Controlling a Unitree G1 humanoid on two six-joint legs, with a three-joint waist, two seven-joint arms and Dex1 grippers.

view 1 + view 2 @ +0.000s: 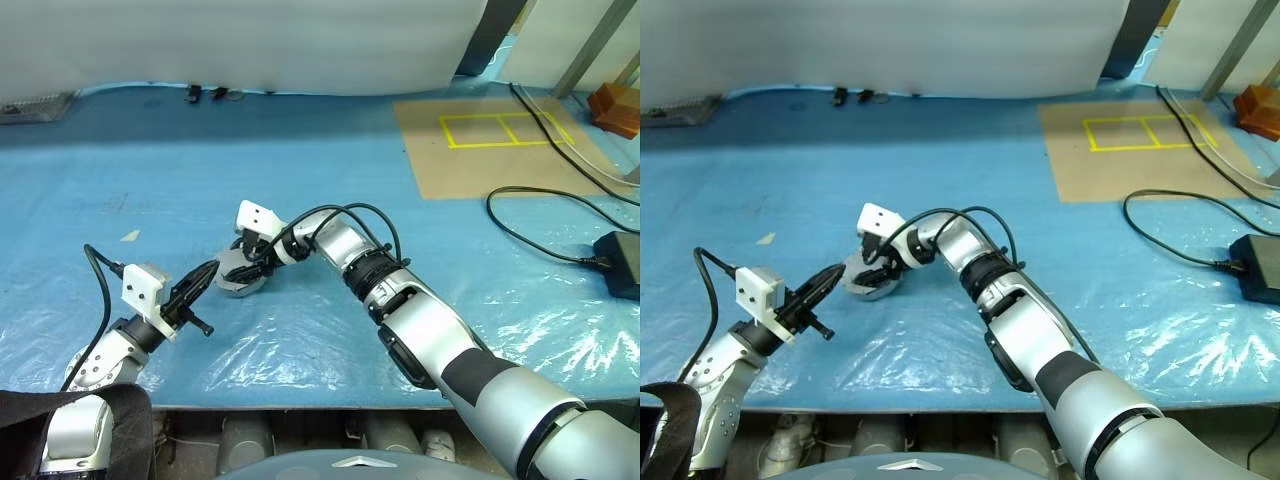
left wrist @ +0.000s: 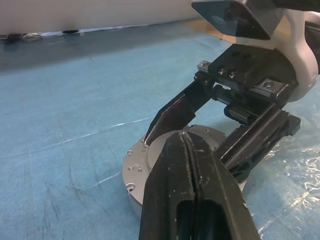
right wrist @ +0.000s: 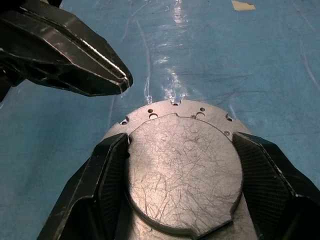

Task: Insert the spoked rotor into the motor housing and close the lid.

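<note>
Right gripper [image 3: 180, 185] clamps lid [image 3: 182, 170] atop housing, left gripper [image 3: 125, 80] shut at 10 o'clock; lid-closing step, nxt press & release

Bright, even overhead light. White glare streaks on wrinkled blue plastic sheet [image 1: 300, 340] covering table, strongest along near edge. Soft short shadows under arms. Head views sharp. Left wrist view: near left tool [image 2: 192, 170] soft-focused, scene dimmer.
</note>
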